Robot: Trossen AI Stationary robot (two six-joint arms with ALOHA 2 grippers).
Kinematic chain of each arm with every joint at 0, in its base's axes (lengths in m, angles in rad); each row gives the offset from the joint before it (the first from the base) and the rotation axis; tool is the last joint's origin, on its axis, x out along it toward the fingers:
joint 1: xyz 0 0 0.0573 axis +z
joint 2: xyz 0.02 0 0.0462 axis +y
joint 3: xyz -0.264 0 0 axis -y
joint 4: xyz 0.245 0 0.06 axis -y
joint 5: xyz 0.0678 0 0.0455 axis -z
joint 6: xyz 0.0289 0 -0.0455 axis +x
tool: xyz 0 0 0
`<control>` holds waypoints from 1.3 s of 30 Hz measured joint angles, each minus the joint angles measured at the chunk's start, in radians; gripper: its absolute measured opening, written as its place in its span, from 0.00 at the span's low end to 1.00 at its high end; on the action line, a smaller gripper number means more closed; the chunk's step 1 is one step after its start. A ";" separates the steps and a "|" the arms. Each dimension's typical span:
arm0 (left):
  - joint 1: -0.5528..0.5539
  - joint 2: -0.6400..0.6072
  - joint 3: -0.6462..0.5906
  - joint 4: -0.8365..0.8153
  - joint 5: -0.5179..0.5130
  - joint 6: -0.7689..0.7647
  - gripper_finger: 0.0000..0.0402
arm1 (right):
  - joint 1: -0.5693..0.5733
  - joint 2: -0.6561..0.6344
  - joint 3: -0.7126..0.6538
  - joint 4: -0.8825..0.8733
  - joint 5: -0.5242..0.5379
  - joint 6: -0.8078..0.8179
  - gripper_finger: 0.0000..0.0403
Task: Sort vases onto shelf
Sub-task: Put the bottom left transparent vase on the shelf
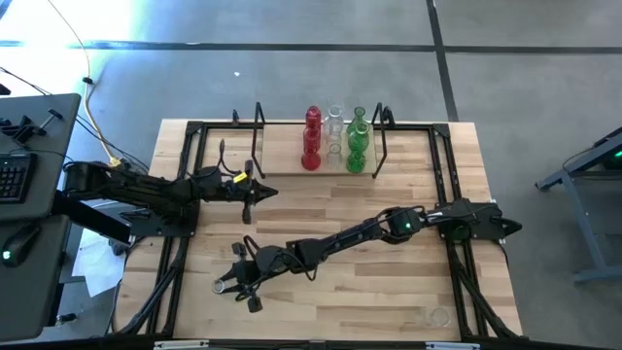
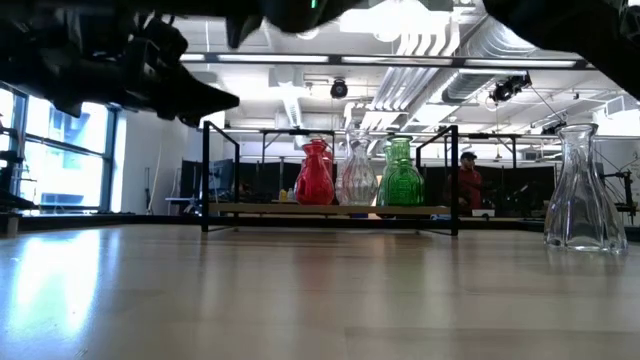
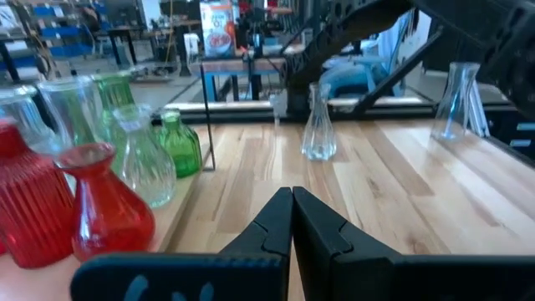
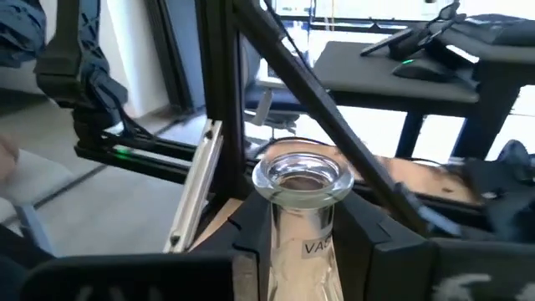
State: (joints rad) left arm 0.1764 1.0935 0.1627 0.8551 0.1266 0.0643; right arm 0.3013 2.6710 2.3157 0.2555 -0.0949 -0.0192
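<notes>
**Right gripper and the vase in hand.** The right gripper (image 1: 233, 280) is at the lower left of the high view, its arm reaching there across the tabletop from the right edge. In the right wrist view its two dark fingers (image 4: 251, 230) sit hard against either side of the narrow neck of a clear glass bottle-shaped vase (image 4: 303, 177), just below the flared rim. Judged from this, the jaws are clamped on the neck. The neck is the slimmest part, and the rim above would stop the vase slipping down on a lift.

**Left gripper.** The left gripper (image 1: 258, 192) waits at centre left of the high view, short of the shelf, with its fingers pressed together and empty.

**Loose stock.** A second clear glass vase (image 2: 583, 190) stands alone on the wooden tabletop (image 1: 408, 282) at the right of the low view, not yet sorted.

**Shelf.** The low light-wood shelf (image 1: 282, 160) lies at top centre of the high view. Red vases (image 1: 312, 136), clear vases (image 1: 335, 131) and green vases (image 1: 358, 136) are grouped by colour from its middle to its right part.

**Obstructions.** The black wire end frames (image 1: 381, 136) and the left gripper lie near the likely path to the shelf. The crowded glass there leaves little margin.
</notes>
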 joint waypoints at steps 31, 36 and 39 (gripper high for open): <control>0.000 -0.457 0.000 -0.389 -0.099 -0.027 0.00 | -0.001 -0.138 -0.109 -0.364 0.363 -0.119 0.15; 0.000 -0.484 -0.001 -0.401 -0.099 -0.027 0.00 | -0.001 -0.190 -0.215 -0.310 0.421 -0.118 0.15; 0.000 -0.493 -0.001 -0.409 -0.107 -0.027 0.00 | -0.002 -0.275 -0.348 -0.277 0.472 -0.128 0.15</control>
State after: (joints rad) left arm 0.1761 0.6009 0.1616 0.4466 0.0201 0.0372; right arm 0.2993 2.3957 1.9675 -0.0215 0.3768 -0.1473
